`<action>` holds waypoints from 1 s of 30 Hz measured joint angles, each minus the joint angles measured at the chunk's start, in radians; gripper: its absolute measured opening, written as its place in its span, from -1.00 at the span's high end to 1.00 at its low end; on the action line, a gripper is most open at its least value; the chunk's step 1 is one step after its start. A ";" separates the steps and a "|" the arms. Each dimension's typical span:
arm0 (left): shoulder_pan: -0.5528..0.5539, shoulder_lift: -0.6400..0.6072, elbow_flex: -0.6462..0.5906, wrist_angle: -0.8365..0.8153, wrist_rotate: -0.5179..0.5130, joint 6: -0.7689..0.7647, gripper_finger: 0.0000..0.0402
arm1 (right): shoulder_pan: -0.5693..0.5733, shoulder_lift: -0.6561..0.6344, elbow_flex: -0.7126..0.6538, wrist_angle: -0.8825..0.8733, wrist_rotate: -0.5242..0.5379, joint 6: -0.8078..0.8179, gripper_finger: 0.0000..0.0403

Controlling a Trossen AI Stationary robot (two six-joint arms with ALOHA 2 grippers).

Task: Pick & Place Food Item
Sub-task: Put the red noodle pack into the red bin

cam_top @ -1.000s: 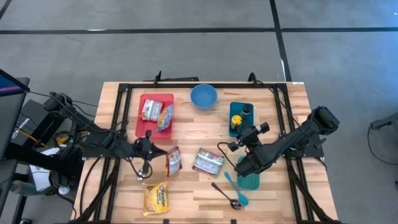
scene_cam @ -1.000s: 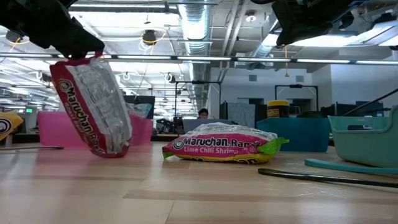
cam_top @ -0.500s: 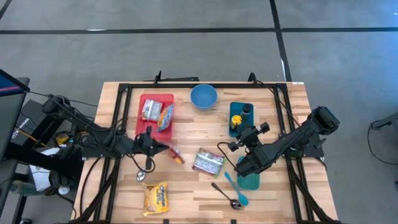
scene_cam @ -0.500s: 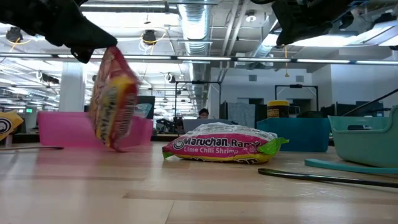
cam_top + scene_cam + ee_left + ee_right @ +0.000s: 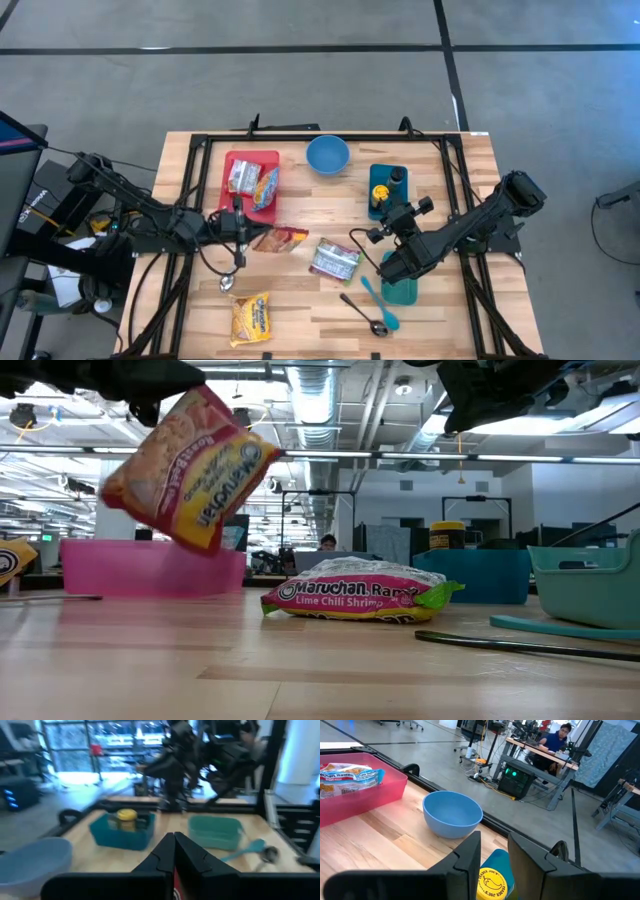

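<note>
Two ramen packs sit in red tray (image 5: 240, 160); blue bowl (image 5: 327, 155) empty; teal bin (image 5: 385, 178) holds mustard bottle. Left claw (image 5: 243, 232) pinches ramen packet (image 5: 279, 239) above worktop (image 5: 300, 300), beside tray. Right claw (image 5: 372, 236) slightly spread, gripping nothing.

A red and yellow ramen packet (image 5: 190, 468) hangs tilted in the air above the wooden surface (image 5: 300, 290), pinched at one end by the left hand (image 5: 240, 229), just beside the red tray (image 5: 236, 160).
</note>
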 joint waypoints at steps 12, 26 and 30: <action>0.000 0.000 0.000 0.224 -0.217 0.255 1.00 | 0.000 0.000 0.000 0.019 0.000 -0.040 0.54; 0.085 0.000 0.000 0.414 -0.458 0.493 1.00 | 0.000 0.000 0.000 0.019 0.000 -0.040 0.54; 0.165 0.000 0.000 0.417 -0.467 0.494 1.00 | 0.000 0.000 0.000 0.019 0.000 -0.040 0.54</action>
